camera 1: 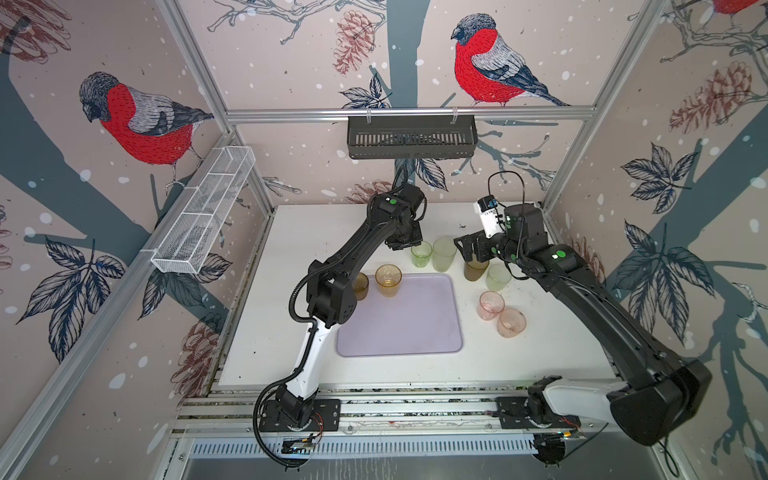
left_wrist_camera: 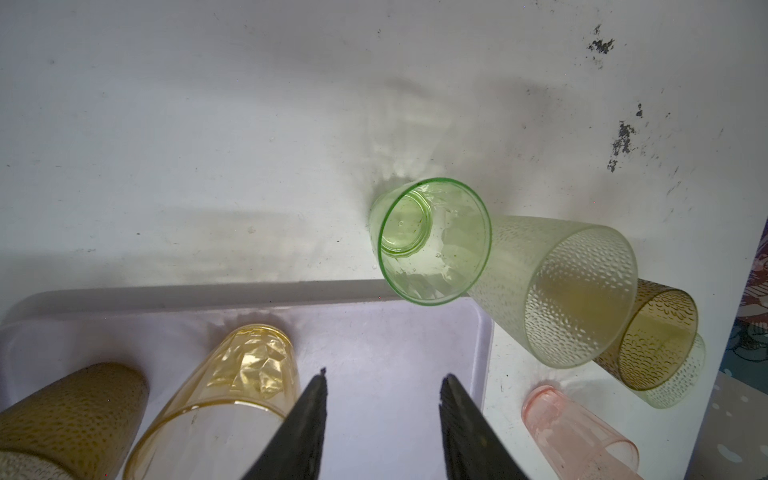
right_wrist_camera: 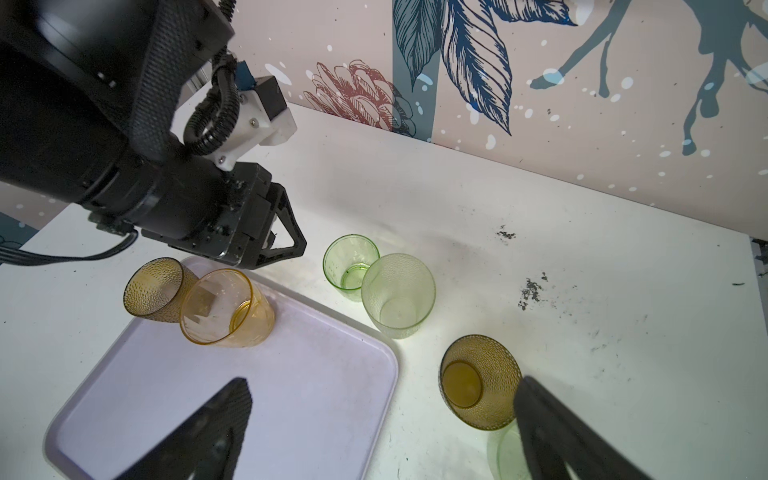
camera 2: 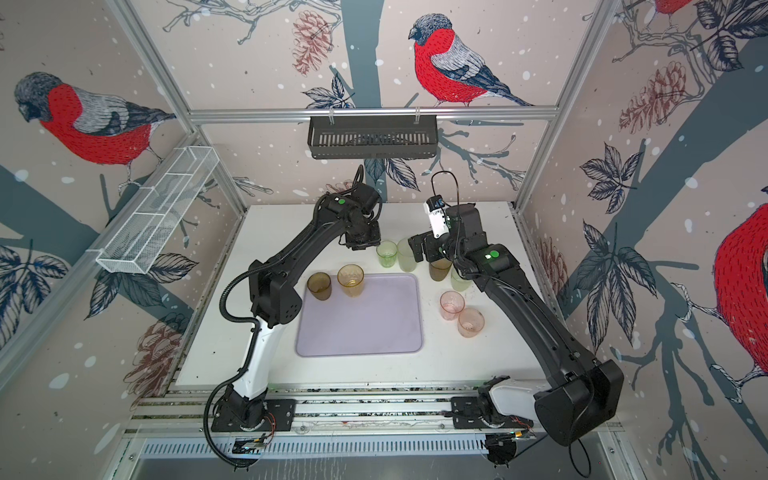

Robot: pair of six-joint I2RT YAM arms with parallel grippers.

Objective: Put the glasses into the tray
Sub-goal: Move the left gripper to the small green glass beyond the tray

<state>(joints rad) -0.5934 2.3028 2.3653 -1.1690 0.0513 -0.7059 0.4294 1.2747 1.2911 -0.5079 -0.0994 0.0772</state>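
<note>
The lilac tray (camera 1: 407, 328) (camera 2: 365, 328) lies mid-table. An amber glass (camera 1: 388, 281) (right_wrist_camera: 226, 307) stands on its far edge, and a brown glass (camera 2: 319, 286) (right_wrist_camera: 153, 289) stands at its far-left corner. My left gripper (left_wrist_camera: 386, 374) (camera 1: 404, 243) hangs open and empty above the tray's far rim, beside a small green glass (camera 1: 421, 254) (left_wrist_camera: 434, 243). A tall pale green glass (camera 1: 444, 254) stands next to it. My right gripper (right_wrist_camera: 382, 386) (camera 1: 471, 249) is wide open over a second brown glass (right_wrist_camera: 478, 382), not gripping. Right of the tray are a pale green glass (camera 1: 498, 277) and two pink glasses (camera 1: 491, 305) (camera 1: 512, 322).
A black slotted basket (camera 1: 410, 137) hangs on the back rail. A white mesh basket (camera 1: 203, 216) hangs on the left wall. The two grippers are close together at the table's far side, with the green glasses between them. Dark specks mark the tabletop (right_wrist_camera: 532, 291).
</note>
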